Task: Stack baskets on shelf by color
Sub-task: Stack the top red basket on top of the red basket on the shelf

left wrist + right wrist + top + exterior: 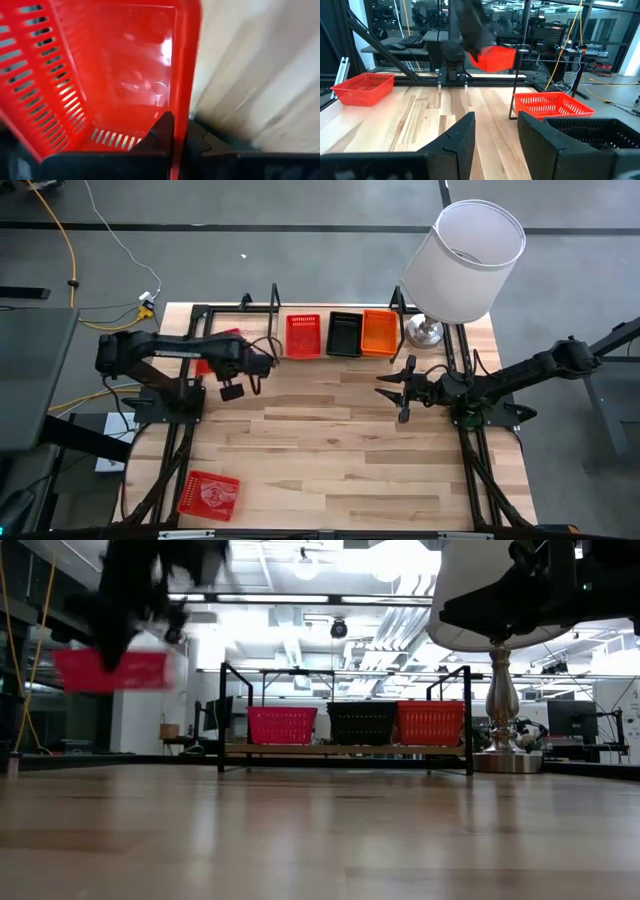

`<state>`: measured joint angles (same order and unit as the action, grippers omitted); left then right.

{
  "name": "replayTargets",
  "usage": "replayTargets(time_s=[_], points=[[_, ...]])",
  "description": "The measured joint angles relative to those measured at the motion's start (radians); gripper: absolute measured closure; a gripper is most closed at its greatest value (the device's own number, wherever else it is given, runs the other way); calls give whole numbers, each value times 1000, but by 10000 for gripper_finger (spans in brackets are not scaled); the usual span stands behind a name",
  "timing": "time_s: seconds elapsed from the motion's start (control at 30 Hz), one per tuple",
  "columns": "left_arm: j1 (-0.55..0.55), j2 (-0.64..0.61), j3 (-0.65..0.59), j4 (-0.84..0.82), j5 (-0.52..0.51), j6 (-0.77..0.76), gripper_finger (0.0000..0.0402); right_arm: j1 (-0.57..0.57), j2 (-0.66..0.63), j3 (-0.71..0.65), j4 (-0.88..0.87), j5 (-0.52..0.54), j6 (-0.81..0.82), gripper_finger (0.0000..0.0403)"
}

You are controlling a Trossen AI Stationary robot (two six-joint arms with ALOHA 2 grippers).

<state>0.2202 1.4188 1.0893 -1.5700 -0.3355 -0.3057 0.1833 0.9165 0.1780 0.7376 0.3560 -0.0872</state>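
My left gripper (179, 125) is shut on a red basket (110, 670), which hangs well above the table at its far left, to the left of the shelf. The shelf (345, 749), a black rod frame on a wood base, stands at the far edge. On its base stand a red basket (303, 335), a black one (344, 333) and an orange one (379, 332), side by side. Another red basket (208, 493) lies flat on the table near the front left corner. My right gripper (395, 388) waits open at mid-right, pointing level toward the left. My left gripper holds the red basket by the rim of one side wall (181, 102), with one finger (161, 131) inside the basket and the other (201, 141) outside. The fingers come slanting down from above. The basket is lifted clear of the table (495, 57).
A lamp with a white shade (465, 260) and a metal foot (500, 755) stands at the far right corner beside the shelf. Bare wood (330, 450) lies across the table's middle and front. The arms' black frames run along both side edges.
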Motion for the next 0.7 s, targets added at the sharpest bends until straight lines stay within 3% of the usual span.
replayTargets(time_s=[0.1, 0.2, 0.3, 0.37, 0.47, 0.6, 0.7], points=[[-130, -39, 109, 33, -15, 68, 401, 0, 0, 0, 0, 0, 0, 268], [-250, -36, 206, 69, -112, 189, 401, 0, 0, 0, 0, 0, 0, 268], [-345, -17, 264, 98, -222, 460, 401, 0, 0, 0, 0, 0, 0, 268], [-389, 4, 270, 108, -283, 727, 401, 0, 0, 0, 0, 0, 0, 268], [-401, 47, 270, 151, -412, 1063, 401, 0, 0, 0, 0, 0, 0, 268], [-322, 122, 269, 295, -605, 1298, 401, 0, 0, 0, -1, 0, 0, 268], [-256, 190, 269, 413, -704, 1561, 401, 0, 0, 0, -10, 0, -5, 268]])
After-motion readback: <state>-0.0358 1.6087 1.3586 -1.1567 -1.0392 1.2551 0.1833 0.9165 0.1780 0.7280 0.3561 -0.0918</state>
